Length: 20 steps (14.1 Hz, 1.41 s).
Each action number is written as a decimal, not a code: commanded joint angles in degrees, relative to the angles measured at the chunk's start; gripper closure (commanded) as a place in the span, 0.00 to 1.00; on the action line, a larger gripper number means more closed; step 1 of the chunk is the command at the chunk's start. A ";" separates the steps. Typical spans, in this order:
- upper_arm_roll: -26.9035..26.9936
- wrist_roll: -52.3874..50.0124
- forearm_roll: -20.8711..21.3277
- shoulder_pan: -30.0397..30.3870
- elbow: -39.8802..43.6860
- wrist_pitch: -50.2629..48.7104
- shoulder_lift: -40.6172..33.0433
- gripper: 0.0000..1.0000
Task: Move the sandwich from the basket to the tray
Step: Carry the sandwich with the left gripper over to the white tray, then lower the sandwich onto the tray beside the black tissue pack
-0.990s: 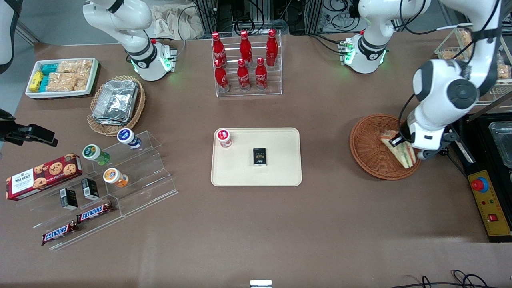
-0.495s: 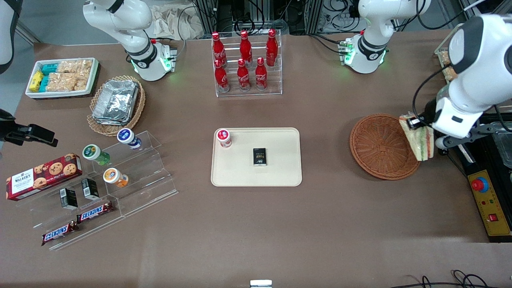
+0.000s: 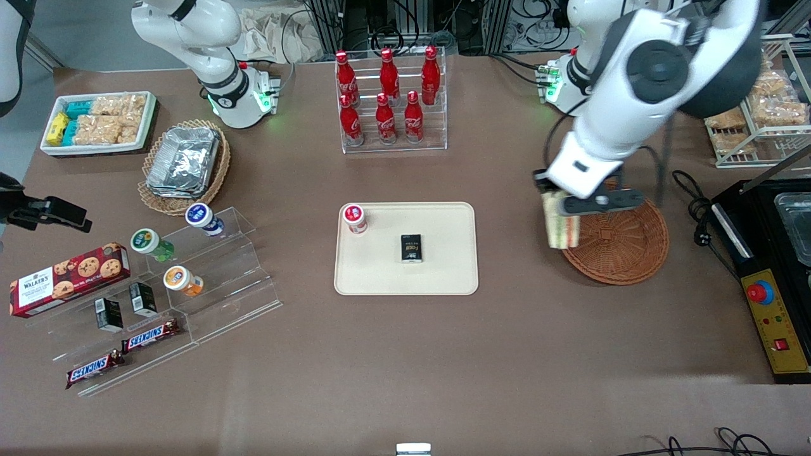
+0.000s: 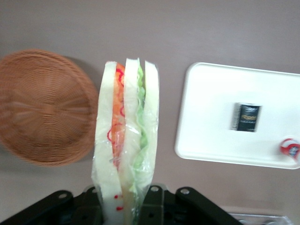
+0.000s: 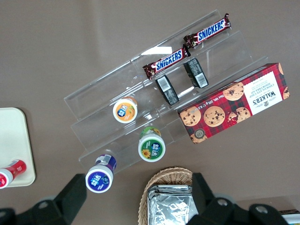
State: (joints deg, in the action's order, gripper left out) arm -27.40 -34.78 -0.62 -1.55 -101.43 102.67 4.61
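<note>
- The gripper (image 3: 561,212) is pinching the sandwich (image 3: 560,228) by one end, w/ the rest hanging down; it's sitting up in the air over the basket (image 3: 624,250) rim, on the edge nearest the tray (image 3: 443,266).
- So the sandwich is out of the basket and not yet on the tray; it's hovering between the two, much closer to the basket.
- Handling, my guess: it's looking light and soft, pale bread w/ green and orange-red layers showing through clear wrap (image 4: 125,150). The wrap is prob. slippery, and the bread would squash under a hard squeeze.
- Best hold, I'd say: across the flat bread faces near one end, as the fingers are doing now, so the layers are staying pressed together and not sliding apart.
- Being held at one end only, it may be swinging or sagging a bit; a gentle set-down is looking wise.
- Counts: 1 sandwich, 1 round basket w/ nothing else in it, 1 tray.
- On the tray: 1 red-capped bottle (image 3: 355,218) near the corner farthest from the basket, and 1 small black box (image 3: 412,247) about mid-tray.
- Free room on the tray is lying on the half nearest the basket.
</note>
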 commanded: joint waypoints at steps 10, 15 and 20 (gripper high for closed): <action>-1.87 -14.35 14.50 -9.09 -1.05 26.97 28.08 1.00; -1.96 -14.43 14.50 -9.44 -1.31 30.04 31.08 0.80; -1.96 -15.14 14.06 -9.88 -1.23 30.31 31.52 0.00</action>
State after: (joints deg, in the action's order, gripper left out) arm -29.52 -48.06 12.64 -10.76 -103.80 132.59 35.38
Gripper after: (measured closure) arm 0.445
